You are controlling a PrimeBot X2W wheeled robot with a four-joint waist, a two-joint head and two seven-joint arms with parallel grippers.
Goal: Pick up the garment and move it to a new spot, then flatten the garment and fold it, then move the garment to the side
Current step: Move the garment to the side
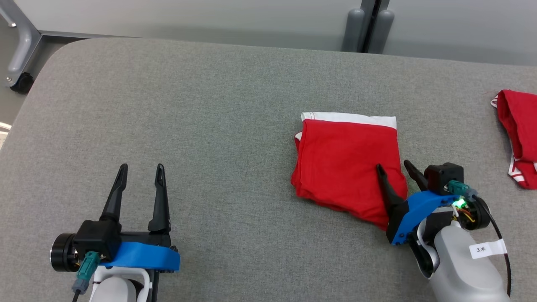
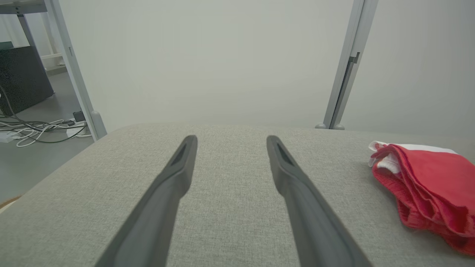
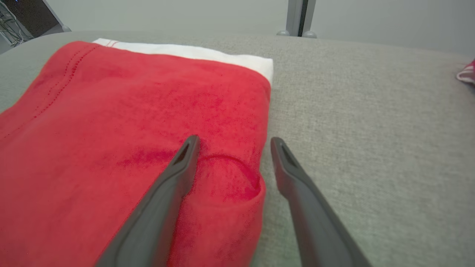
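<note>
Red shorts [image 1: 346, 163]: folded to a compact rectangle, white waistband [image 1: 350, 118] along the far edge. They lie right of centre on the grey cloth-covered tabletop [image 1: 209, 126].

Handling, as judged: light, soft and limp. The stacked layers will likely slide over one another and fall open if you lift a single ply.

Hold: take every layer together at the near right corner, where the fold bulges.

Right gripper [image 1: 393, 165]: fingers [image 3: 174, 185] apart, straddling the shorts' right edge. One finger is on the cloth, which puckers at its tip; the other is over bare tabletop. Nothing is clamped.

Left gripper [image 1: 142, 167]: fingers apart, empty, at the near left, well apart from the shorts.

Open room: broad bare tabletop to the left and beyond the waistband.

Edges: the far edge and the rounded far left corner drop away, so keep the cloth inside them.

Second red garment [image 1: 520, 134]: at the right edge. You have little room that way.
</note>
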